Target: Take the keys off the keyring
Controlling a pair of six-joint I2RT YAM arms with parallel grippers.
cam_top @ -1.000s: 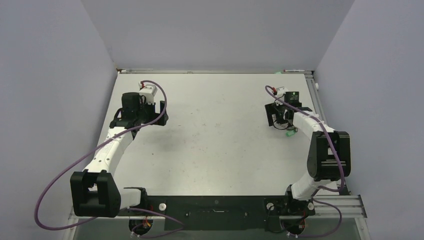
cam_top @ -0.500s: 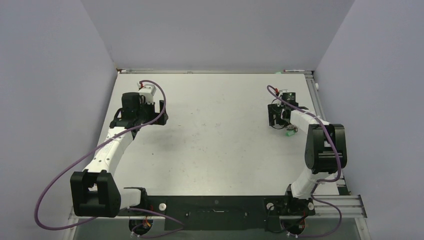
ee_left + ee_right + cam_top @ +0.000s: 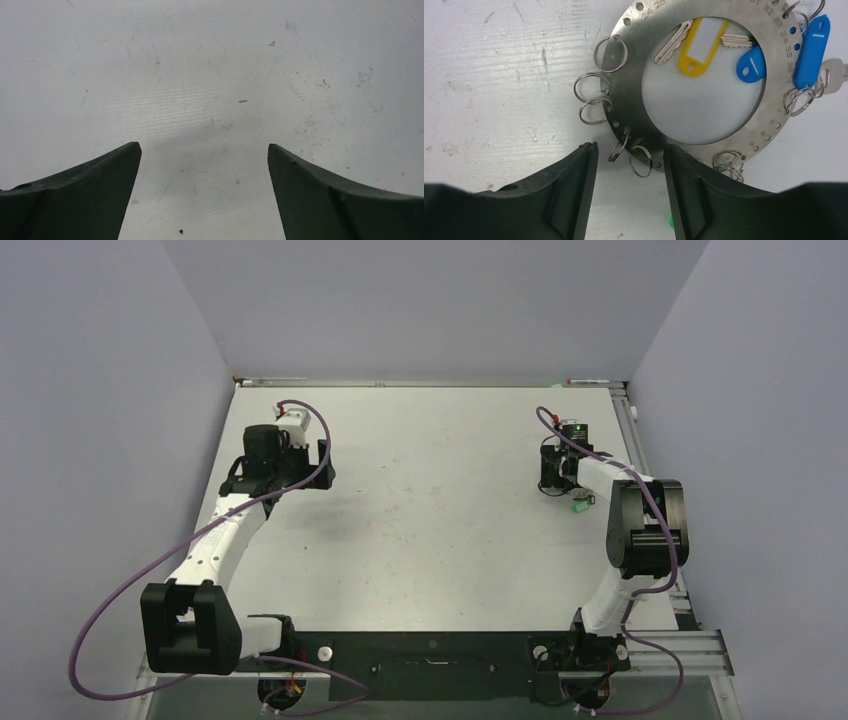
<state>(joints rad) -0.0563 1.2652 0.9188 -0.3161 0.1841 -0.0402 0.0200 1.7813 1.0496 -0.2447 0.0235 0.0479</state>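
The keyring is a flat grey metal disc with a big central hole, lying on the white table. Its keys lie at its far side: a yellow-headed one and a blue-headed one inside the hole, another blue one across the right rim. Small wire loops hang off the near rim. My right gripper stands low over that rim, open, two loops between its fingertips and neither touched. From above, the right gripper hides the ring. My left gripper is open over bare table.
A small green bit lies just near of the right gripper, glimpsed beside the right finger. The table's right rail runs close to the right arm. The left gripper hangs over the far left of the table.
The right gripper's jaws have narrowed around the ring's near rim, and the right elbow has swung slightly left. The left arm has not moved.
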